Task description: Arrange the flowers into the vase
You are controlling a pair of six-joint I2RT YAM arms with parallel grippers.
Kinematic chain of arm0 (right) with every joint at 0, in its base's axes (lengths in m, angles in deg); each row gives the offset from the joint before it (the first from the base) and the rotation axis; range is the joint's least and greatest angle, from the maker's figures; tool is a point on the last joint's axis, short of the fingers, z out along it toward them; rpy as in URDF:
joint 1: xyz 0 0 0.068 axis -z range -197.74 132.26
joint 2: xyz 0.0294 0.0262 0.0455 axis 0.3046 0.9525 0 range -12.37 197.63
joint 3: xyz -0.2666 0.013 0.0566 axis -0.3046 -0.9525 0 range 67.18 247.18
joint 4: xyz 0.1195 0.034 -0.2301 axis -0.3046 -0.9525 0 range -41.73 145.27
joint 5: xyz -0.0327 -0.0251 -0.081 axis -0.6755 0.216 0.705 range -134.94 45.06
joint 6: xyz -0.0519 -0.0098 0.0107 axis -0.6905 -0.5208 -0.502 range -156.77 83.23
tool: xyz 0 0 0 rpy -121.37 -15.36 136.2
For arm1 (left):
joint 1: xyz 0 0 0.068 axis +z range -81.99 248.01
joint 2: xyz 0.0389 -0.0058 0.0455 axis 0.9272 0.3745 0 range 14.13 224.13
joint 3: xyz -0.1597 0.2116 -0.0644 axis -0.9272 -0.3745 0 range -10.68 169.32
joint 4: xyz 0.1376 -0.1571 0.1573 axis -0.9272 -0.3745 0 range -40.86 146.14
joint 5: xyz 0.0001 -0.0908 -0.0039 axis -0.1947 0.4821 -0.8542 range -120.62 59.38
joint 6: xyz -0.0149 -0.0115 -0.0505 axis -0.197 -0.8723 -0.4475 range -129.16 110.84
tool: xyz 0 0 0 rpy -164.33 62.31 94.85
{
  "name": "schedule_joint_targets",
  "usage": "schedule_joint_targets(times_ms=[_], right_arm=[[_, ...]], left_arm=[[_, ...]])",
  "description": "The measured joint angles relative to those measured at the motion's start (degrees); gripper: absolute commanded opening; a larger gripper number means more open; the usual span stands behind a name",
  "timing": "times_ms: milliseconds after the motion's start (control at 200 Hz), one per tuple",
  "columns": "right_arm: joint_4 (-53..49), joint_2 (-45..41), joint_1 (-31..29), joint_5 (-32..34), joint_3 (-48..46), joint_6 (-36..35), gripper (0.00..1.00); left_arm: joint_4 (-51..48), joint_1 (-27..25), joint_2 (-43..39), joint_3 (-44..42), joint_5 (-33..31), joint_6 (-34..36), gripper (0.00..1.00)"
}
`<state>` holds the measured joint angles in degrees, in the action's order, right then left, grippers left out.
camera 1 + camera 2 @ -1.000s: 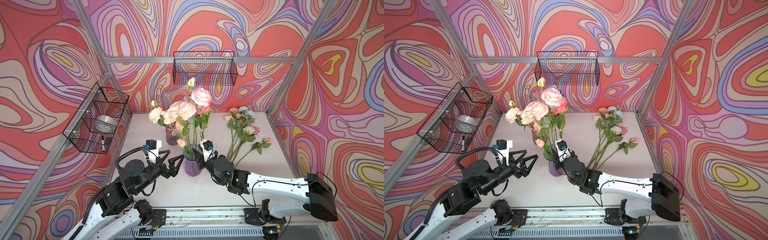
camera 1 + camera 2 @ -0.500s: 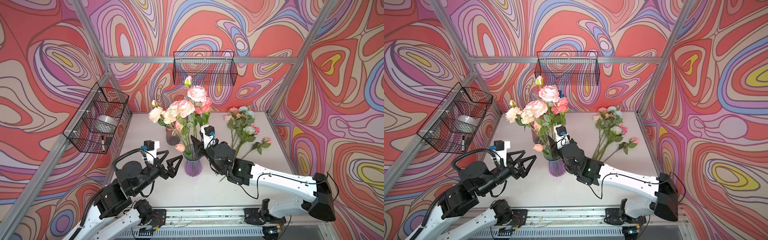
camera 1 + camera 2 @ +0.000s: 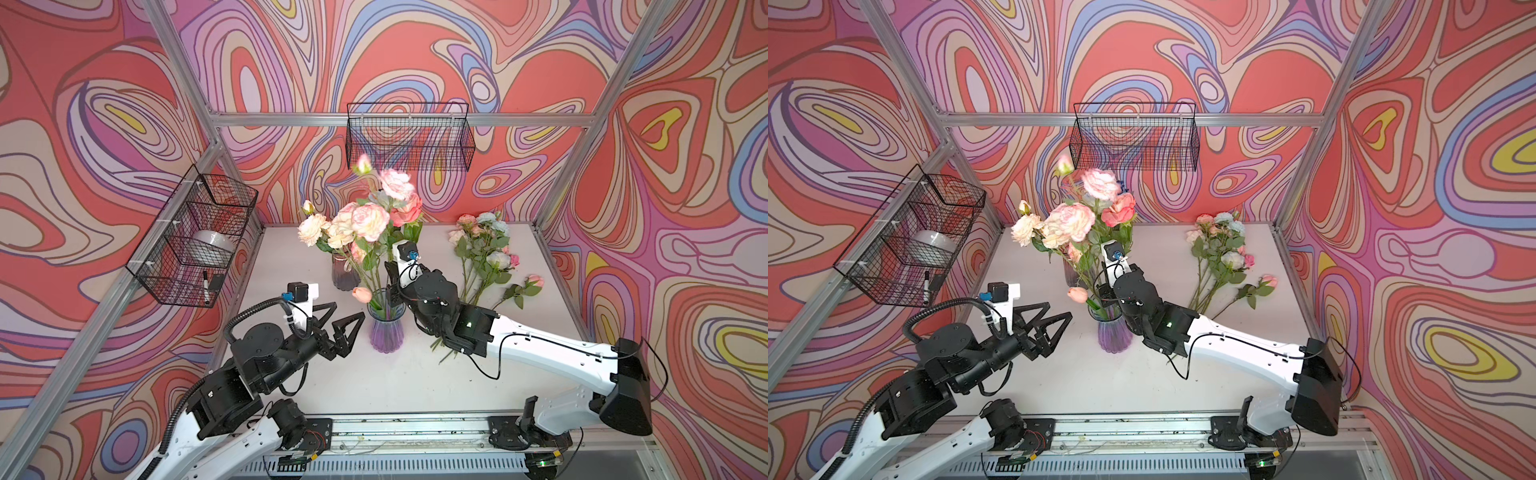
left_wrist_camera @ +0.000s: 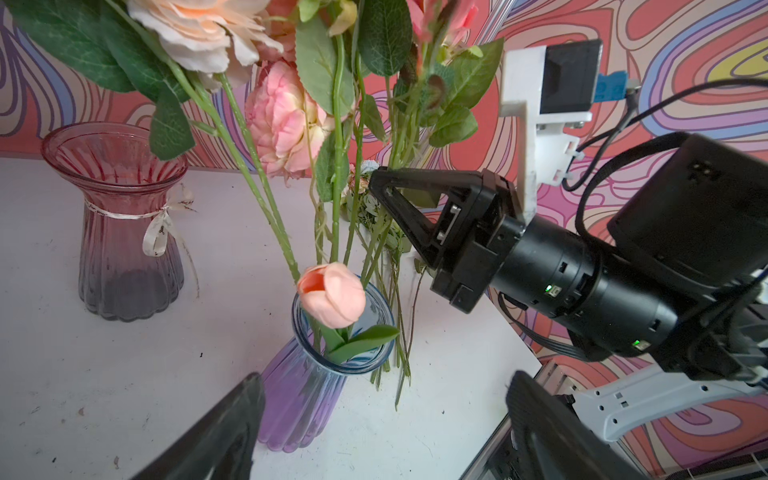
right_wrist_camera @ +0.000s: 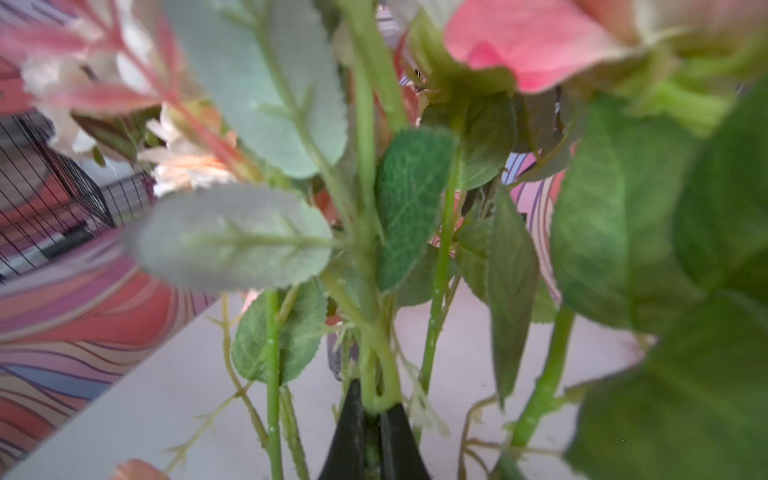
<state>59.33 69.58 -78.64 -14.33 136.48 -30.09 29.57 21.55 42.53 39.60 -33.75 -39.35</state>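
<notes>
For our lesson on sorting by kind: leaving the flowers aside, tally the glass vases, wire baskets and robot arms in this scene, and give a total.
Glass vases: 2 (purple vase, pink vase)
Wire baskets: 2 (side-wall basket, back-wall basket)
Robot arms: 2 (left arm, right arm)
Total: 6

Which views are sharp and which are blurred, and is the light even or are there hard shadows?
Both top views: sharp, evenly lit, only soft shadows on the table. Left wrist view: purple vase and peach bud crisp, the left gripper near the lens soft. Right wrist view: mostly blurred; the pale leaf smears, one dark leaf is sharper.
</notes>
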Motion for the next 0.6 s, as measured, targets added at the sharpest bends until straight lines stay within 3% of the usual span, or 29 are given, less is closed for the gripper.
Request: schedule_joint_targets(times_ms=[365, 521, 601], right_arm=[[3.1, -1.8, -0.5, 0.1, -4.1, 1.5, 0.00], [2.1, -2.4, -1.2, -0.1, -4.3, 2.3, 0.35], [0.1, -2.7, -1.4, -0.7, -4.3, 2.7, 0.42]], left_arm=[[-0.1, 0.0, -0.7, -1.6, -0.9, -0.3, 0.93], [-0.3, 0.0, -1.3, -1.8, -1.6, -0.5, 0.93], [-0.3, 0.0, -1.7, -1.8, -1.8, -0.5, 0.93]])
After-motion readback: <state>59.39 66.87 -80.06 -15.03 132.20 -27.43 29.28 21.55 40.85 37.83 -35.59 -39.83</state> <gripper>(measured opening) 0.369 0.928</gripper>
